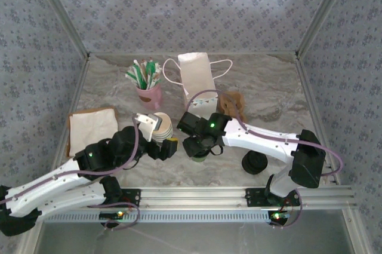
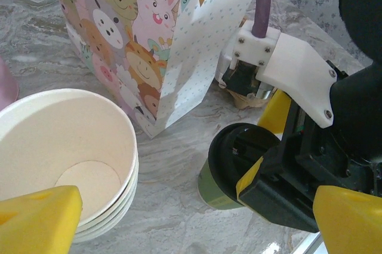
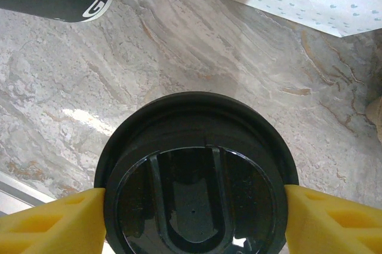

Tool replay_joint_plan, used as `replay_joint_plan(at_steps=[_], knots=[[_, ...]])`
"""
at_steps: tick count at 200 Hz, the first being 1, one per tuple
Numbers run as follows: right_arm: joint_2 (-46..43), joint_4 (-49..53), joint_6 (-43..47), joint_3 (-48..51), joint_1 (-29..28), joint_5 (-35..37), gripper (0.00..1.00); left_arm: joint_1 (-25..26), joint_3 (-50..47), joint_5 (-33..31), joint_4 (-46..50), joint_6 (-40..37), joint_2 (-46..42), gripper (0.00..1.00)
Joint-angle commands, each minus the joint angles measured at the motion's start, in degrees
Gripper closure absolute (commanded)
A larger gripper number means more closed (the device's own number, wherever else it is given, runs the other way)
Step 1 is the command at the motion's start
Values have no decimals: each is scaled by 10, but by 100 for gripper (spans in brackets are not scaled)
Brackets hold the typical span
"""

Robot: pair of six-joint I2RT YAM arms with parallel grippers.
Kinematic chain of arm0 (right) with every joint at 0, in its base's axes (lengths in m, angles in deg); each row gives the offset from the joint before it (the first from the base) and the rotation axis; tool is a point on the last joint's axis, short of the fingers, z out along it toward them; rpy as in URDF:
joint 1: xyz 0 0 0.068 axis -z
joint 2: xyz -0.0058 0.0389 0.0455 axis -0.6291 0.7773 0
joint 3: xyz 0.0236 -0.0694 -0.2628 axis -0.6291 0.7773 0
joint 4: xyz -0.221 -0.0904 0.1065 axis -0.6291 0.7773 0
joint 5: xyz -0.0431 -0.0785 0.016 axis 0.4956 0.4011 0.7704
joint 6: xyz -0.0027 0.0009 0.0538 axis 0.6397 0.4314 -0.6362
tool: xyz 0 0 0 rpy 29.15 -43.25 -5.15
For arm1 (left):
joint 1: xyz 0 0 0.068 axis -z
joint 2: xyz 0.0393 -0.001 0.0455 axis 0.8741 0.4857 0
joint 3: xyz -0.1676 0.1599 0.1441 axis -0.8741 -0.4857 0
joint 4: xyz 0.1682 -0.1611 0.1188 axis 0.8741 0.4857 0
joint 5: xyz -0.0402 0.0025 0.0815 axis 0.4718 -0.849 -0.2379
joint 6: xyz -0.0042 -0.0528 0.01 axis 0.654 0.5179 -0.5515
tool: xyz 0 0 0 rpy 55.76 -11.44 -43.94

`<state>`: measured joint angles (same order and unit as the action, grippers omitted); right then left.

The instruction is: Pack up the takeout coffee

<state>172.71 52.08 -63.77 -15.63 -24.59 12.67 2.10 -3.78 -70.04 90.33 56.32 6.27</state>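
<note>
If the lift takes the lid alone: right claw (image 3: 197,221) is clamped on the black lid rim of the coffee (image 2: 213,191); the lid may pop off and the cup drop or spill.
If the squeeze tightens: the paper wall may buckle and the lid seal give way.
If the coffee clips the bag rim: bag (image 1: 194,77) is light paper and is likely to tip or slide.
If the arms cross: left claw (image 2: 191,230), fingers wide apart, hangs just beside the coffee; a swing toward the bag could strike it.
Coffee, place: upright on the counter (image 3: 179,57), on the near side of the bag, just beside the cup stack.
Coffee, contents: closed by the lid, cannot tell.
Bag: upright, animal print, two handles; inside not visible.
Cup stack (image 2: 65,152): nested, top cup empty, cream inside.
Pink cup (image 1: 148,95): upright, holds green and white sticks.
Lids (image 1: 255,162): black stack on the counter, right of the coffee.
</note>
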Motion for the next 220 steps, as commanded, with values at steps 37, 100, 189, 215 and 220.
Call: replay_joint_plan(at_steps=[37, 100, 189, 215, 220], knots=[[-17, 21, -18, 54, -19, 21, 26, -2, 3, -3, -21, -12, 6, 1], [-17, 6, -23, 78, -19, 25, 26, -2, 3, -3, -23, -12, 10, 1], [-36, 41, -24, 17, -22, 42, 16, -2, 8, -3, -24, -14, 13, 1], [-43, 51, -22, 2, -23, 40, 12, -2, 10, -3, -22, -14, 16, 1], [-44, 51, -22, 0, -23, 40, 11, -2, 11, -4, -22, -14, 16, 0]])
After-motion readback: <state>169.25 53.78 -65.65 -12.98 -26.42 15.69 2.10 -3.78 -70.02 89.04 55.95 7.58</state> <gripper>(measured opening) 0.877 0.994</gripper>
